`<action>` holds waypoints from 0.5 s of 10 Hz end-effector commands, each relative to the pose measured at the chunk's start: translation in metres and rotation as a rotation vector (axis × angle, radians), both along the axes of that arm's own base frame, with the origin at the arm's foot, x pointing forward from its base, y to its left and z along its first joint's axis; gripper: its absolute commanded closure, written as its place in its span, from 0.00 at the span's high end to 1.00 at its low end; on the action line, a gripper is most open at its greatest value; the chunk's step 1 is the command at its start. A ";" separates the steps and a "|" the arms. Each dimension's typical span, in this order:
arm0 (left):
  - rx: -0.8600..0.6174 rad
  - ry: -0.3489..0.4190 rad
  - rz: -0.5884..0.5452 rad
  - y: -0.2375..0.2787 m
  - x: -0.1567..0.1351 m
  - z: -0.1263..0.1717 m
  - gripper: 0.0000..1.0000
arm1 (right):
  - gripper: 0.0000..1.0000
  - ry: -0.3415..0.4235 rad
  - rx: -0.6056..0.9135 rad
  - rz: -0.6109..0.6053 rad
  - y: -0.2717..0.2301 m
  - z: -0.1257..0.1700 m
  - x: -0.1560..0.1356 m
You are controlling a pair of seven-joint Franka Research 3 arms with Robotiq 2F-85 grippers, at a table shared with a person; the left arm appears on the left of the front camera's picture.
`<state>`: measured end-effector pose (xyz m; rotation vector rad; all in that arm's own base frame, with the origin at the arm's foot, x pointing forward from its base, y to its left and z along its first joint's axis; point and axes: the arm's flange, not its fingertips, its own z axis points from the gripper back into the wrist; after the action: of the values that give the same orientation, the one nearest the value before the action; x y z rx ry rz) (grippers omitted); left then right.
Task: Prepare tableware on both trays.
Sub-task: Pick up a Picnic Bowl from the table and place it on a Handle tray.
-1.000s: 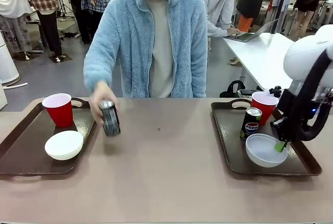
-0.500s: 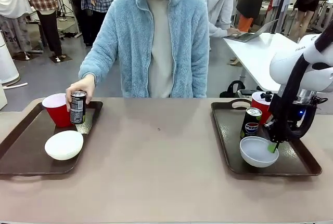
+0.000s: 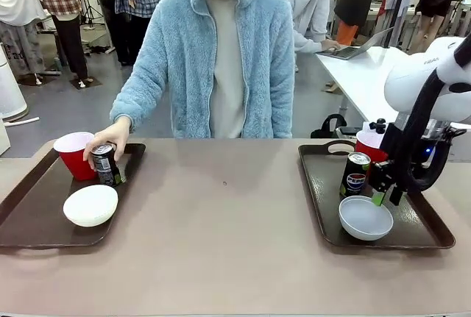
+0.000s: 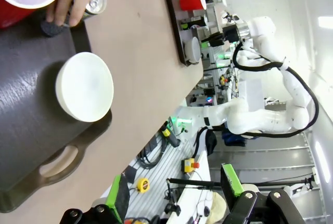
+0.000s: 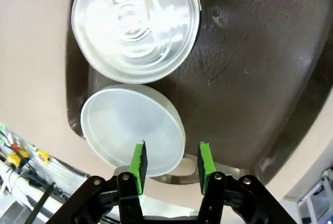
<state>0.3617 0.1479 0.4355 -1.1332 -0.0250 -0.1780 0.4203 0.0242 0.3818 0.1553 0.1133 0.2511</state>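
Right gripper (image 3: 384, 198) hovers just above the far rim of the white bowl (image 3: 366, 218) on the right tray (image 3: 427, 237); its green pads (image 5: 138, 160) stand apart over the bowl rim in the right wrist view, gripping nothing, jaws released. Pepsi can (image 3: 355, 174) stands upright just beside the bowl on its far-left side, red cup (image 3: 368, 145) behind it at the tray's far end, partly hidden by the arm. On the left tray (image 3: 29, 232), second white bowl (image 3: 90, 204) sits near the front, second red cup (image 3: 74, 155) at the far corner. Person's hand (image 3: 109, 140) wraps the top of the dark can (image 3: 106, 165), which is tilted, base on or at the tray just beside the cup; can't tell if fully set down. Left gripper (image 4: 171, 208) at the bottom edge of the left wrist view, well above the left tray, green pads wide apart, empty.
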 end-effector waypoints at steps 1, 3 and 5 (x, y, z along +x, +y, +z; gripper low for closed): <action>-0.017 -0.018 0.002 0.001 0.000 0.001 0.93 | 0.59 -0.061 -0.039 -0.009 -0.003 0.023 -0.024; -0.017 -0.018 0.002 0.001 0.000 0.001 0.93 | 0.79 -0.073 -0.049 -0.040 -0.007 0.059 -0.042; -0.017 -0.018 0.002 0.001 0.000 0.001 0.93 | 0.99 -0.079 -0.054 -0.053 -0.013 0.089 -0.055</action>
<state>0.3617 0.1478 0.4355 -1.1332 -0.0248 -0.1780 0.3725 0.0145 0.4626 0.1241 0.0259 0.2270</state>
